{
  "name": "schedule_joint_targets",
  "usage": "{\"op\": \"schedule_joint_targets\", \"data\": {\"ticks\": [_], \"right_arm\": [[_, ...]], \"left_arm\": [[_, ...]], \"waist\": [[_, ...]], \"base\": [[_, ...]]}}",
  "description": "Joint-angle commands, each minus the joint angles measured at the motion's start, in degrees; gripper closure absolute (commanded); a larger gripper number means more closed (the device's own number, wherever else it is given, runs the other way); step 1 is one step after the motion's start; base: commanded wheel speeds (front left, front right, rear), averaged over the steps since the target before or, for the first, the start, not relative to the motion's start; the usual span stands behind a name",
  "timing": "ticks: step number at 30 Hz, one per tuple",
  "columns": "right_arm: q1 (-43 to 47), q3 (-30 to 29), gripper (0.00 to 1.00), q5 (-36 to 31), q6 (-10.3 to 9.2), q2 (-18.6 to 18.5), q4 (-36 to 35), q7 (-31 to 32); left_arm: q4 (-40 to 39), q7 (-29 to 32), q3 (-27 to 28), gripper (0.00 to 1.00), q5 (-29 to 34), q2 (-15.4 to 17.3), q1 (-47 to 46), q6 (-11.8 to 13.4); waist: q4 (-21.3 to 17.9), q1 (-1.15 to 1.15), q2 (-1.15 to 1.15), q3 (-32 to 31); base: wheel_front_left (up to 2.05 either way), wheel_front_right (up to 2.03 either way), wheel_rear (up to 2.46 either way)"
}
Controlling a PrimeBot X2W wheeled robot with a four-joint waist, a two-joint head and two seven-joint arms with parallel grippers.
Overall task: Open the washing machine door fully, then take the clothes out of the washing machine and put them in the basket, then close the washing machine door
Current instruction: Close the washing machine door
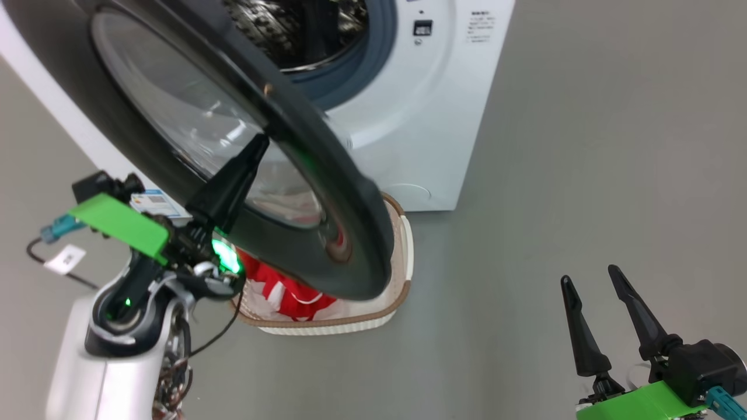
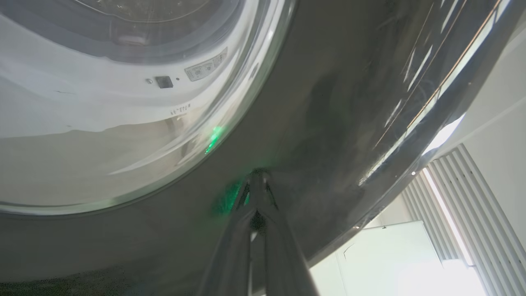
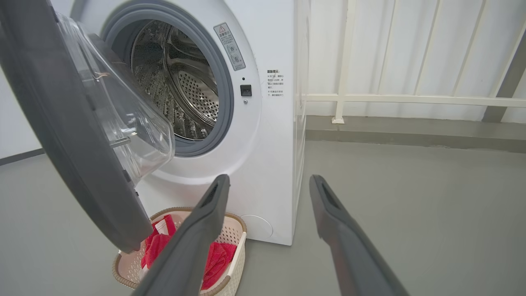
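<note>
The washing machine (image 1: 420, 116) stands with its glossy black door (image 1: 327, 192) swung partway out over the basket (image 1: 404, 233). The steel drum (image 3: 181, 90) looks bare inside. Red clothes (image 1: 286, 294) lie in the cream basket (image 3: 234, 236), and they show as clothes (image 3: 218, 255) below the door (image 3: 61, 123). My left gripper (image 1: 261, 140) is shut, its tip pressed against the door's outer face beside the glass window. Close up, the left gripper (image 2: 257, 174) touches the black door (image 2: 328, 102). My right gripper (image 1: 589, 275) hangs open and empty at the lower right, apart from the machine (image 3: 271, 164); right gripper (image 3: 269, 181).
Grey floor (image 1: 583, 146) spreads to the right of the machine. A cable with a white tag (image 1: 64, 258) hangs from my left arm. A white railing (image 3: 411, 98) and pale wall run behind the machine's right side.
</note>
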Motion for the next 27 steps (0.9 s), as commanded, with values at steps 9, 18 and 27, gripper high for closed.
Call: {"op": "schedule_joint_targets", "data": {"ticks": [9,18,27], "right_arm": [[-3.23,1.73,0.0,0.66,0.35,-0.78,-1.99,-0.37],[-4.43,1.89,0.0,1.02,0.35,-0.78,-2.24,-0.37],[-5.44,2.13,0.0,0.95,0.35,-0.78,-2.23,-0.37]], "left_arm": [[2.59,-2.65,0.52,1.0,-0.88,0.87,-7.91,-3.22],[7.51,-4.69,0.82,1.0,1.17,1.24,-14.03,-5.45],[11.67,-4.63,1.25,1.0,1.39,1.53,-18.91,-6.84]], "waist": [[-3.62,0.0,0.0,4.11],[-5.43,0.0,0.0,7.18],[-6.5,0.0,0.0,9.23]], "base": [[0.0,0.0,0.0],[0.0,0.0,0.0],[0.0,0.0,0.0]]}}
